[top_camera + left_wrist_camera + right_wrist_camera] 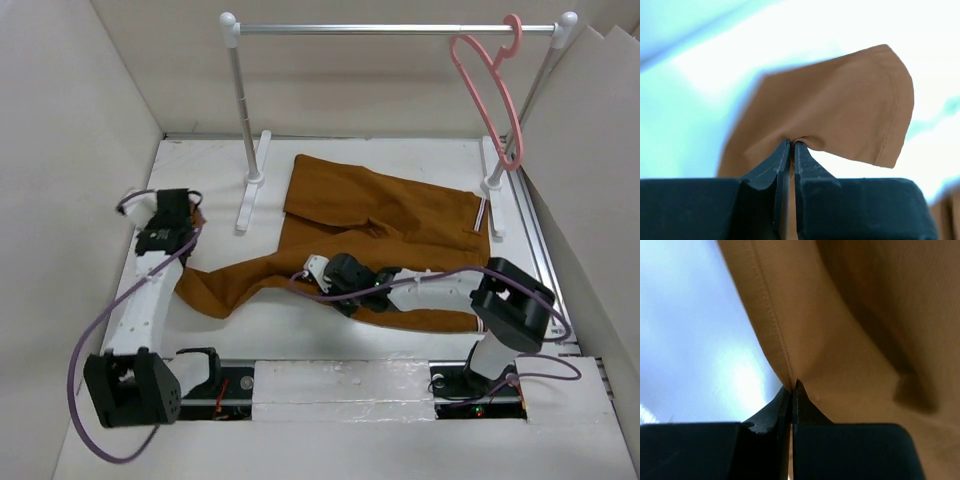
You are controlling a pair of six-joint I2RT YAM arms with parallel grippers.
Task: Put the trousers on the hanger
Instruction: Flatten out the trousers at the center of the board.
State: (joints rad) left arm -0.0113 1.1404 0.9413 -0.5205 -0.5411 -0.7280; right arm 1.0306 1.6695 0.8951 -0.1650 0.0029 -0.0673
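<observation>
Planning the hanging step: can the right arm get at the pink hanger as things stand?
Probably not yet. The way to the hanger at the rail's right end looks free, but the right pincer is shut on the trousers' edge.

Colours above the white tabletop (400, 150)
Trousers (390, 215) plain rust-brown; hanger (507, 100) pink; rail (395, 29) silver and white; cables (95, 340) purple.

The rust-brown trousers (370, 225) lie crumpled on the surface, partly lifted by the left pincer; the pink hanger (490, 85) hangs above them.
</observation>
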